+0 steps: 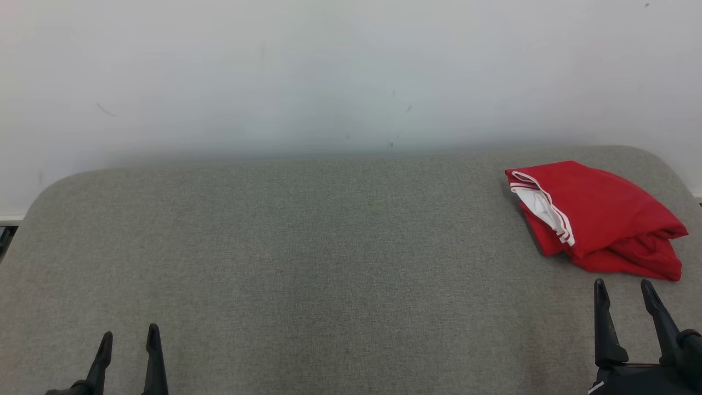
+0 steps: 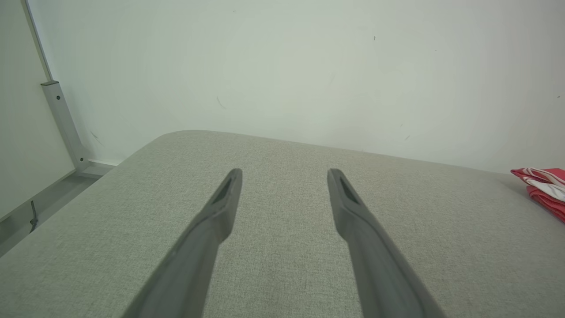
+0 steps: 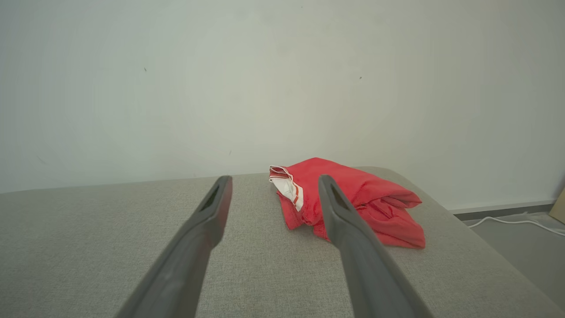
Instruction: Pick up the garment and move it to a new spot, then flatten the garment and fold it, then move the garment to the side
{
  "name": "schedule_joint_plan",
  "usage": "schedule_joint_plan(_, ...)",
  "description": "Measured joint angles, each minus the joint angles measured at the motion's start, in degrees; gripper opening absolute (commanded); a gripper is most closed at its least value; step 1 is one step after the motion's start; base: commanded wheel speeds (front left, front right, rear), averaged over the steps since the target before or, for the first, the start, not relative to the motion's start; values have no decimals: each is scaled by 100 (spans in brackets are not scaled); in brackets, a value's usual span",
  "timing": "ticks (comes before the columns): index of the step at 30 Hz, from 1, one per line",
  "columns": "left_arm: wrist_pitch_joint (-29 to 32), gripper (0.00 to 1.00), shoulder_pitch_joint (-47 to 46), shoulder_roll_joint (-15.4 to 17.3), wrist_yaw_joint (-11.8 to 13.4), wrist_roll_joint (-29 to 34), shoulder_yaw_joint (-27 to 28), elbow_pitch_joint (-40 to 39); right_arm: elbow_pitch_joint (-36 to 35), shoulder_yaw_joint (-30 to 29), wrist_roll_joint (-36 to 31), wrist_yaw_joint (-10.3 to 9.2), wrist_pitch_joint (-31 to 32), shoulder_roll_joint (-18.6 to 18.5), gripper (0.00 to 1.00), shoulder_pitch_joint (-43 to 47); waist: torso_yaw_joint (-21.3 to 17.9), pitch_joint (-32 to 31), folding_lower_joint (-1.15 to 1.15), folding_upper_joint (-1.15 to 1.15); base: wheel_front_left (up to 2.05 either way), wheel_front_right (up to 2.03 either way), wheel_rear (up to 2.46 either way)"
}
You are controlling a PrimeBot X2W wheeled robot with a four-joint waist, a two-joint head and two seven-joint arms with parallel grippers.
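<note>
The garment [image 1: 598, 219] is red with white striped trim, bunched in a loose folded heap at the far right of the grey padded surface [image 1: 329, 252]. In the right wrist view the garment [image 3: 366, 203] lies just beyond the fingers. My right gripper [image 1: 625, 288] stands open a little in front of it, not touching, nothing between its fingers. At the lower left my left gripper [image 1: 130, 334] is open and empty over bare fabric. An edge of the garment [image 2: 545, 187] shows at the right border of the left wrist view, where my left gripper [image 2: 284, 172] points at the wall.
A pale wall [image 1: 351, 77] rises right behind the padded surface. Its corners are rounded. A metal bracket [image 2: 64, 126] and floor gap lie off the left end. Off the right end, a white cable [image 3: 516, 221] runs on the floor.
</note>
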Motion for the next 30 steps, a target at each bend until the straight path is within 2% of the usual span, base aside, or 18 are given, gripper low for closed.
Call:
schedule_joint_plan(3, 0, 100, 0, 0, 0, 0, 0, -3, -8, -11, 0, 0, 23, 0, 100, 1, 10, -3, 0, 0, 0, 0, 0)
schedule_joint_plan(4, 1, 0, 0, 0, 0, 0, 0, -4, -10, -12, 0, 0, 36, -1, 0, 1, 13, -4, 0, 0, 0, 0, 0)
schedule_joint_plan(14, 76, 0, 23, -145, -66, -182, 30, 333, 354, 25, 204, 60, 133, 167, 0, 91, 9, 14, 0, 0, 0, 0, 0)
schedule_joint_plan(30, 363, 0, -53, -266, -269, -1560, 236, 542, 634, -89, 1477, 263, 399, 312, 0, -117, -10, 63, 0, 0, 0, 0, 0)
